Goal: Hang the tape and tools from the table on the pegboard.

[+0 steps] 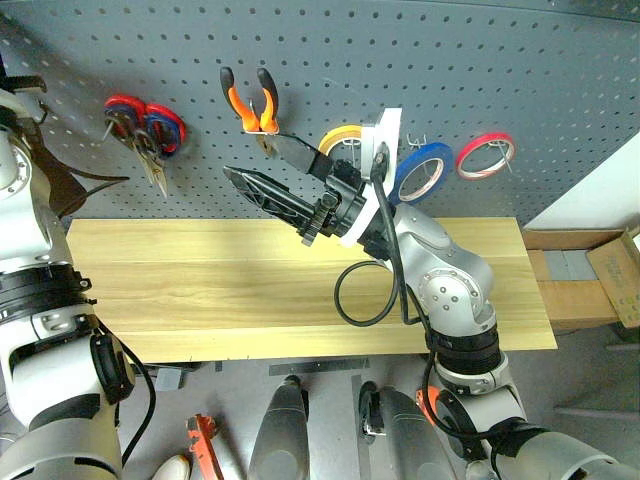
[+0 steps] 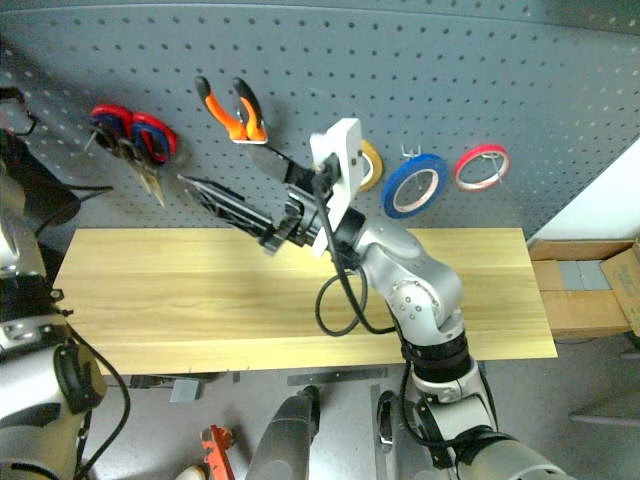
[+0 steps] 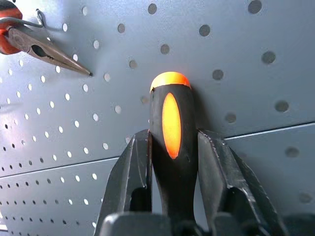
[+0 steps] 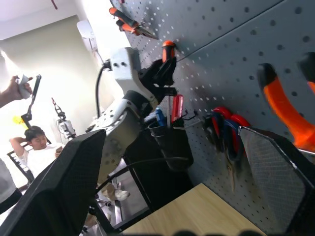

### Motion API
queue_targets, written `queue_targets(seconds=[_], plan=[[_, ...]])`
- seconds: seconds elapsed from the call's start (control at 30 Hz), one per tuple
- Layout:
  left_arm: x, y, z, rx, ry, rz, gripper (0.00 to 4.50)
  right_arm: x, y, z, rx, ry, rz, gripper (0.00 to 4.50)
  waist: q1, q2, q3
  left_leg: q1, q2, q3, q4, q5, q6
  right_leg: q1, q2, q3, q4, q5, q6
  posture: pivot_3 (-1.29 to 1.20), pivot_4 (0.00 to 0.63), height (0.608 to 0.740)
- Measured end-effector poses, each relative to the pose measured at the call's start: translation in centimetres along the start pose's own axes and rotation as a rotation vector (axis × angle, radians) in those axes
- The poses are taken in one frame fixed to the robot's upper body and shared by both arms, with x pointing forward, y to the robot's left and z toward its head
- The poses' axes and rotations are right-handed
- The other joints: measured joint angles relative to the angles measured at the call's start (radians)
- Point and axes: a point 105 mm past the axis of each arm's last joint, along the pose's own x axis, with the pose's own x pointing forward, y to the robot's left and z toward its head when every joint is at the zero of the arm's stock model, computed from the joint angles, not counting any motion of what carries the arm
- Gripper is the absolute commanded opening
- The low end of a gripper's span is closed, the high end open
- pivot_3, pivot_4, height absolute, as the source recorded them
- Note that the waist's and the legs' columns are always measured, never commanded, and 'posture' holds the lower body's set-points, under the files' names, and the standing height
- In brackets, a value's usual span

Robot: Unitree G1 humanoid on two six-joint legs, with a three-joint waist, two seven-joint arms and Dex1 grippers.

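left gripper point(image 3: 172, 162) is pinching the screwdriver point(image 3: 171, 142) by its handle, up against the pegboard point(image 3: 246, 73), near its left edge. right gripper point(image 1: 265, 170) is idling spread wide above the table point(image 1: 200, 290). i am judging a slow, square approach to a hook best.

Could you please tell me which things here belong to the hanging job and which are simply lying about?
Job:
screwdriver, held in left gripper
orange-handled pliers, hung
blue tape roll, hung
pegboard
table

Not the job:
yellow roll
red roll
red-and-blue-handled scissors
red-handled screwdriver
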Motion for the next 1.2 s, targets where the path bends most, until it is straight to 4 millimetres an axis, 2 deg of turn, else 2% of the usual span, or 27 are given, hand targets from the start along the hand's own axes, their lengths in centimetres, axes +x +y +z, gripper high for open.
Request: queue_targets(seconds=[0.53, 0.7, 0.87, 1.0, 1.2], plan=[[0.7, -1.6, -0.1, 0.008, 0.01, -0.097, 0.92, 0.3, -0.2, -0.4, -0.001, -0.001, -0.003, 4.5, 0.008, 0.0, 0.0, -0.003, 0.001, -0.017, -0.002, 0.013, -0.008, 0.002, 0.003, -0.017, 0.001, 0.006, -0.01, 0.27, 0.278, 0.74], [1.0, -2.2, 0.5, -0.108, -0.006, -0.114, 0.92, 0.4, -0.1, -0.5, -0.005, -0.005, 0.002, 4.5, 0.01, 0.0, 0.0, -0.003, 0.001, -0.018, -0.002, 0.015, -0.008, 0.003, 0.003, -0.018, 0.001, 0.007, -0.011, 0.27, 0.274, 0.74], [1.0, -2.1, 0.1, -0.234, 0.019, -0.095, 0.92, 0.4, -0.2, -0.5, -0.013, -0.004, -0.002, 4.5, 0.01, -0.001, -0.001, -0.003, 0.001, -0.018, -0.002, 0.016, -0.009, 0.003, 0.003, -0.018, 0.001, 0.007, -0.011, 0.28, 0.271, 0.74], [1.1, -2.1, 0.2, -0.259, 0.025, -0.093, 0.92, 0.4, -0.3, -0.7, -0.015, 0.002, -0.006, 4.5, 0.012, -0.003, -0.002, -0.003, 0.001, -0.019, -0.002, 0.016, -0.009, 0.003, 0.003, -0.018, 0.001, 0.007, -0.011, 0.28, 0.269, 0.74], [1.5, -0.6, 0.8, -0.295, 0.033, -0.043, 0.92, 0.4, -0.2, -0.7, -0.02, 0.006, 0.003, 4.5, 0.014, -0.004, -0.002, -0.003, 0.002, -0.018, -0.002, 0.016, -0.009, 0.003, 0.003, -0.018, 0.001, 0.008, -0.011, 0.3, 0.263, 0.74]])
